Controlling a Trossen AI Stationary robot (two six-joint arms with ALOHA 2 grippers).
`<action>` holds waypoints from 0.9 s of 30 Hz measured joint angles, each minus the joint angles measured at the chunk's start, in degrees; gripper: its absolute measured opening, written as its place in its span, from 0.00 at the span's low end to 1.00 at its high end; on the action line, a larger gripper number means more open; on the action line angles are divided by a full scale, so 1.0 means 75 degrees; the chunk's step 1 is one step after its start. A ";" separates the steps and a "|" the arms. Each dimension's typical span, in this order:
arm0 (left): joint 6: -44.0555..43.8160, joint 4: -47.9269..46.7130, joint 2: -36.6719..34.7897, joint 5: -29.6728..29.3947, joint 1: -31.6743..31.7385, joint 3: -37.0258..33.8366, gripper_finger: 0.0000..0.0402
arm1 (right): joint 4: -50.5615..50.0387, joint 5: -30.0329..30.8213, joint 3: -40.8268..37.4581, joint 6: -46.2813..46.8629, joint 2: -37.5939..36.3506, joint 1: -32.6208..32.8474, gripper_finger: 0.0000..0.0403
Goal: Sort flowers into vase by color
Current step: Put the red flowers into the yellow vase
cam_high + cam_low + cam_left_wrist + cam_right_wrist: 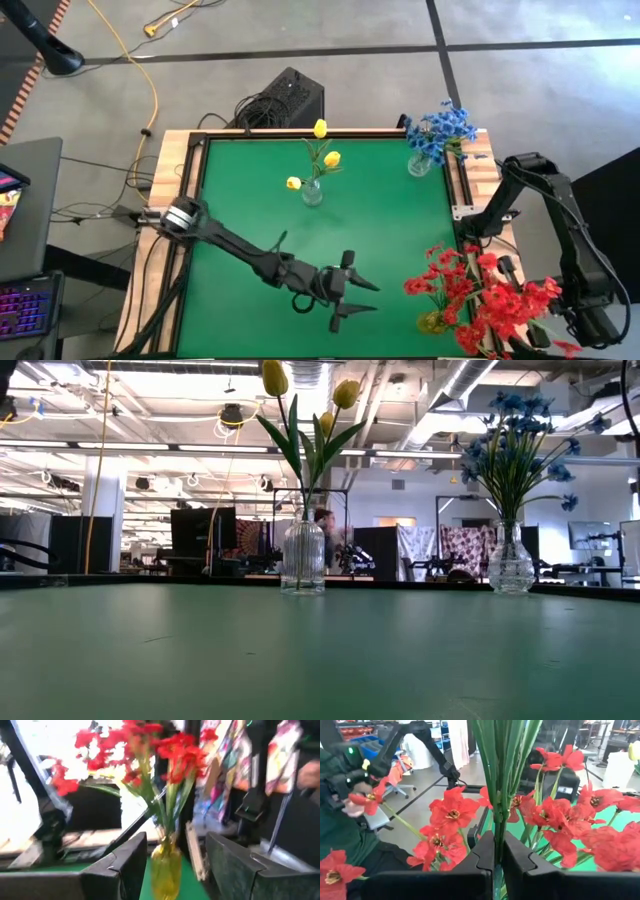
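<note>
Red flowers stand in a yellow vase (434, 321) near the table's near right corner; the left wrist view shows this vase (165, 870) straight ahead. Yellow tulips (320, 158) stand in a clear vase (302, 556) at the far middle. Blue flowers (442, 128) fill a clear vase (511, 560) at the far right. My left gripper (372, 298) hovers open left of the yellow vase, fingers pointing at it. My right gripper (498, 855) is shut on another bunch of red flowers (508, 308) beyond the table's right edge; blooms hide it in the high view. My right gripper pinches the green stems (501, 820) of the red bunch between its two fingers (482, 855). Several stems run together through the hold and rise out past the fingertips. The blooms (451, 811) spread around the gripper, lifted clear of the table.
Wooden frame (190, 190) borders the green mat. A black box with cables (285, 98) sits behind the far edge. The right arm's links (560, 210) stand outside the right edge. Bare green mat (250, 200) lies between the left arm and the tulip vase.
</note>
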 joint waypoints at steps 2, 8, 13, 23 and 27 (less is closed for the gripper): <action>0.0214 0.0532 0.0379 -0.0030 -0.0058 -0.0047 0.48 | -0.0043 0.0000 -0.0001 0.0009 0.0000 -0.0009 0.10; 0.0625 0.0674 0.2024 -0.0368 -0.0061 0.1420 0.48 | -0.0055 0.0028 -0.0003 0.0020 -0.0058 -0.0085 0.10; 0.0309 0.0288 0.3555 -0.0287 0.0263 0.3498 0.48 | -0.0030 0.0017 -0.0003 0.0128 -0.0055 -0.0207 0.10; 0.0237 -0.2390 0.5386 0.1079 0.0509 0.7326 0.65 | 0.0143 -0.0073 -0.0003 0.0149 -0.0055 -0.0248 0.10; 0.0308 -0.2185 0.5677 0.1022 0.0509 0.7636 0.78 | 0.0114 -0.0085 -0.0003 0.0146 -0.0055 -0.0248 0.10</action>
